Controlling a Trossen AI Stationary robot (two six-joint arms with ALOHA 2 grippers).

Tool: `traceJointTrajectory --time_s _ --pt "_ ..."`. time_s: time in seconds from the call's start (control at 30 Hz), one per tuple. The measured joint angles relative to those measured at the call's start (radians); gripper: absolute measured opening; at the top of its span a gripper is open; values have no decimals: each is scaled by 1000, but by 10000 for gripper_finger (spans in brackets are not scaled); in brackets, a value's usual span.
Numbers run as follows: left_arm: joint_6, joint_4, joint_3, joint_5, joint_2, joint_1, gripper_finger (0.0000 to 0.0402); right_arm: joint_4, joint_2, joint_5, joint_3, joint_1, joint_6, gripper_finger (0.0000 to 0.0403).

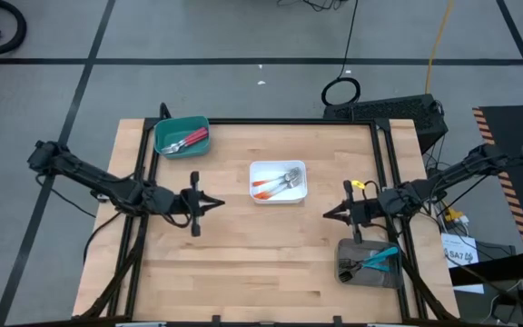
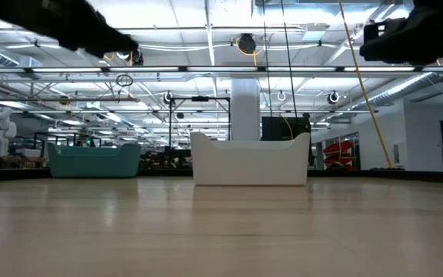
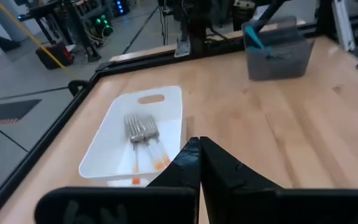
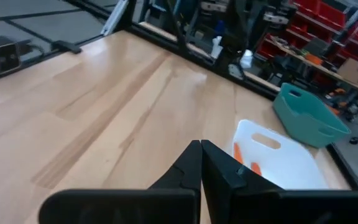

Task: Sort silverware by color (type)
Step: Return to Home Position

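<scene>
Silverware (image 1: 277, 184) lies sorted in 3 trays, the teal tray (image 1: 182, 120) at the bench's far left corner, the white tray (image 1: 278, 164) at centre and the grey tray (image 1: 348, 250) by the right edge, while the left gripper (image 1: 220, 203) and right gripper (image 1: 327, 215), both clenched empty, point at each other mid-bench.

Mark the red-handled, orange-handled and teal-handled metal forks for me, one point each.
Red-handled metal forks (image 1: 195, 138): high view, on the red handles.
Orange-handled metal forks (image 3: 140, 128): left wrist view, on the silver heads.
Teal-handled metal forks (image 1: 382, 256): high view, on a teal handle.
</scene>
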Motion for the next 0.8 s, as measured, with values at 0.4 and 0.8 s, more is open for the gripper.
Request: traceJointTrajectory --time_s 0.4,0.8 --pt "37 168 -179 136 -12 76 6 144 -21 -72 -138 -41 -13 0" --pt "24 294 -321 201 -31 135 6 140 -22 -127 -169 -97 -8 0"
